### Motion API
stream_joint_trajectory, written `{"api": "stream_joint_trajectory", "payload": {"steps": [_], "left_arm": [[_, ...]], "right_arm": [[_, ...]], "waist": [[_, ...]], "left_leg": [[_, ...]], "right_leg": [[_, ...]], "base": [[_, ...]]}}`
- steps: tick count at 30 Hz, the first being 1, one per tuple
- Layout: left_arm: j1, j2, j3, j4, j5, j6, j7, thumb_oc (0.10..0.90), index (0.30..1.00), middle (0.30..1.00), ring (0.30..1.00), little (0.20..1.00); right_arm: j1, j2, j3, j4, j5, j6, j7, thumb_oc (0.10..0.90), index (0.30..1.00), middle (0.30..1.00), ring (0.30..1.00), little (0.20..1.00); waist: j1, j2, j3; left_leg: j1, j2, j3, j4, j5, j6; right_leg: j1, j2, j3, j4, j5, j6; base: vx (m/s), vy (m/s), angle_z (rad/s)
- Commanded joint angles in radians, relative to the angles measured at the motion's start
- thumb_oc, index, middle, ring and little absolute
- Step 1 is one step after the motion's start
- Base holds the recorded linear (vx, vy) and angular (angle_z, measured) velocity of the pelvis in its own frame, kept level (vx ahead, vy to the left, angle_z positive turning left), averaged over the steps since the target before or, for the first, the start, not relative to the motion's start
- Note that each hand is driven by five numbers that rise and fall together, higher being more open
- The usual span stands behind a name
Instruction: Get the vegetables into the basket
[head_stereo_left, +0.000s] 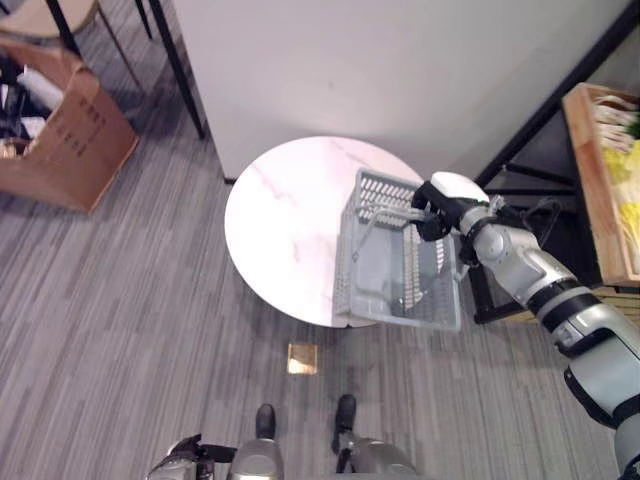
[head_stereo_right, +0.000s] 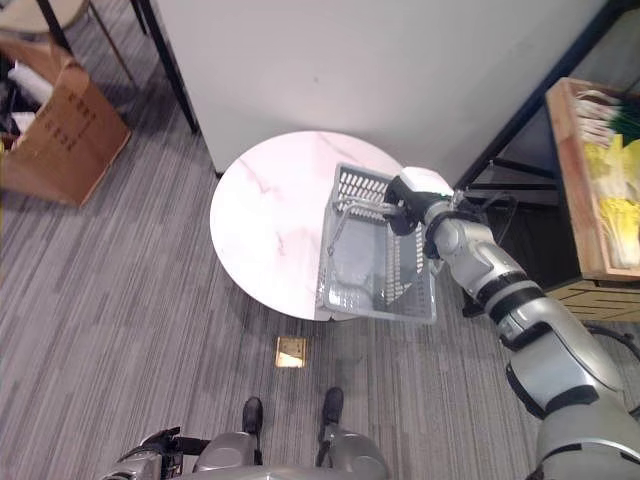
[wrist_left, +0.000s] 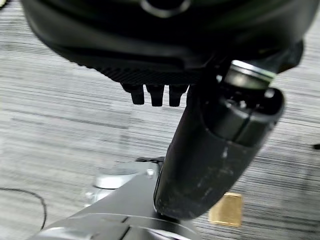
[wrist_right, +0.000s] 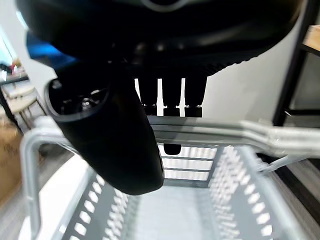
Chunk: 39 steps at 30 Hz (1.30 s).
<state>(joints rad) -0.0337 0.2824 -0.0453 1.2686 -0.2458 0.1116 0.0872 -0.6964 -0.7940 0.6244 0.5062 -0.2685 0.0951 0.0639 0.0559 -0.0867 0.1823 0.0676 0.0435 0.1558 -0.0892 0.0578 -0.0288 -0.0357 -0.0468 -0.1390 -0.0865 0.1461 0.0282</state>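
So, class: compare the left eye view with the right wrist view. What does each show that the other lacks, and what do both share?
Left eye view alone: a cardboard box on the floor, a wooden crate of vegetables on the shelf, and the left hand a little above table height.
Right wrist view alone: the right hand curled round the basket's handle, seen from close.
Both: the round table, the grey basket, with nothing in it, and the right hand.

At the right of the frame, a silver-grey arm (head_stereo_left: 545, 280) with black bands at its joints, ending in a dark right hand (head_stereo_left: 437, 212) under a white cover. Bottom left, the dark left hand (head_stereo_left: 180, 452).
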Motion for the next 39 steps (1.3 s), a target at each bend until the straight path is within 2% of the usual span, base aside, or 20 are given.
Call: {"api": "stream_joint_trajectory", "payload": {"steps": [1, 6, 8, 12, 15, 18, 22, 28, 33, 39], "left_arm": [[-0.003, 0.004, -0.025, 0.071, 0.063, 0.018, -0.002, 0.900, 1.000, 1.000, 1.000, 1.000], [0.001, -0.029, -0.037, 0.067, 0.110, 0.033, -0.026, 0.900, 1.000, 1.000, 1.000, 1.000], [0.005, -0.039, -0.011, 0.063, 0.074, 0.038, -0.038, 0.900, 1.000, 1.000, 1.000, 1.000], [-0.003, -0.054, -0.009, 0.063, 0.065, 0.040, -0.037, 0.900, 1.000, 1.000, 1.000, 1.000], [-0.004, -0.066, -0.035, 0.060, 0.109, 0.041, -0.040, 0.900, 1.000, 1.000, 1.000, 1.000], [-0.004, -0.069, -0.043, 0.057, 0.118, 0.041, -0.043, 0.900, 1.000, 1.000, 1.000, 1.000], [0.002, -0.068, -0.045, 0.062, 0.137, 0.044, -0.036, 0.900, 1.000, 1.000, 1.000, 1.000], [0.004, -0.066, -0.046, 0.067, 0.141, 0.041, -0.025, 0.900, 1.000, 1.000, 1.000, 1.000], [-0.003, -0.063, -0.061, 0.062, 0.138, 0.035, -0.019, 0.900, 1.000, 1.000, 1.000, 1.000], [-0.004, -0.067, -0.077, 0.048, 0.139, 0.033, -0.014, 0.900, 1.000, 1.000, 1.000, 1.000]], "right_arm": [[-0.098, -0.121, -0.122, -0.022, -0.044, -0.014, -0.038, 0.400, 0.300, 0.300, 0.300, 0.300], [0.160, -0.178, -0.306, -0.063, -0.042, -0.013, -0.023, 0.400, 0.300, 0.300, 0.300, 0.300], [0.256, -0.188, -0.374, -0.060, -0.074, -0.008, -0.027, 0.400, 0.300, 0.300, 0.300, 0.300], [0.350, -0.155, -0.449, -0.034, -0.073, 0.005, -0.050, 0.400, 0.300, 0.300, 0.300, 0.300], [0.446, -0.107, -0.504, 0.032, -0.060, 0.013, -0.062, 0.400, 0.300, 0.300, 0.300, 0.300], [0.475, -0.078, -0.516, 0.077, -0.053, 0.017, -0.074, 0.400, 0.300, 0.300, 0.300, 0.300], [0.559, 0.017, -0.552, 0.181, -0.040, 0.022, -0.130, 0.400, 0.300, 0.300, 0.300, 0.300], [0.585, 0.110, -0.526, 0.314, -0.043, 0.021, -0.167, 0.400, 0.300, 0.300, 0.300, 0.300], [0.586, 0.168, -0.476, 0.431, -0.020, 0.019, -0.149, 0.400, 0.300, 0.300, 0.300, 0.300], [0.597, 0.204, -0.463, 0.450, 0.007, 0.019, -0.144, 0.400, 0.300, 0.300, 0.300, 0.300]], "waist": [[-0.017, -0.021, -0.072], [-0.055, 0.006, -0.102], [-0.064, 0.015, -0.107], [-0.079, 0.023, -0.108], [-0.094, 0.035, -0.113], [-0.098, 0.040, -0.113], [-0.108, 0.052, -0.112], [-0.111, 0.060, -0.110], [-0.110, 0.056, -0.109], [-0.111, 0.049, -0.104]], "left_leg": [[0.042, -0.050, -0.008, 0.002, -0.135, 0.050], [0.059, -0.049, 0.005, 0.002, -0.140, 0.051], [0.061, -0.049, 0.012, 0.002, -0.140, 0.052], [0.064, -0.047, 0.019, 0.002, -0.140, 0.052], [0.070, -0.047, 0.023, 0.002, -0.144, 0.052], [0.074, -0.047, 0.025, 0.002, -0.145, 0.052], [0.080, -0.046, 0.028, 0.002, -0.148, 0.053], [0.087, -0.047, 0.035, 0.002, -0.153, 0.055], [0.087, -0.047, 0.035, 0.002, -0.155, 0.054], [0.088, -0.048, 0.029, 0.002, -0.158, 0.055]], "right_leg": [[0.100, -0.007, 0.000, 0.040, -0.159, 0.077], [0.111, -0.001, 0.011, 0.041, -0.163, 0.074], [0.110, 0.001, 0.017, 0.042, -0.162, 0.074], [0.106, 0.003, 0.024, 0.051, -0.166, 0.073], [0.114, 0.006, 0.031, 0.041, -0.164, 0.071], [0.119, 0.007, 0.034, 0.036, -0.163, 0.071], [0.126, 0.008, 0.040, 0.032, -0.166, 0.069], [0.132, 0.009, 0.045, 0.027, -0.165, 0.071], [0.133, 0.010, 0.044, 0.031, -0.168, 0.070], [0.134, 0.009, 0.041, 0.036, -0.171, 0.071]], "base": [[-0.07, -0.040, -0.28], [-0.06, -0.033, -0.09], [-0.02, -0.029, -0.12], [-0.01, -0.028, -0.11], [0.00, -0.022, -0.08], [0.00, -0.012, -0.03], [0.00, 0.000, 0.00], [0.00, -0.001, -0.01], [0.00, 0.000, 0.00], [0.01, 0.011, 0.00]]}}
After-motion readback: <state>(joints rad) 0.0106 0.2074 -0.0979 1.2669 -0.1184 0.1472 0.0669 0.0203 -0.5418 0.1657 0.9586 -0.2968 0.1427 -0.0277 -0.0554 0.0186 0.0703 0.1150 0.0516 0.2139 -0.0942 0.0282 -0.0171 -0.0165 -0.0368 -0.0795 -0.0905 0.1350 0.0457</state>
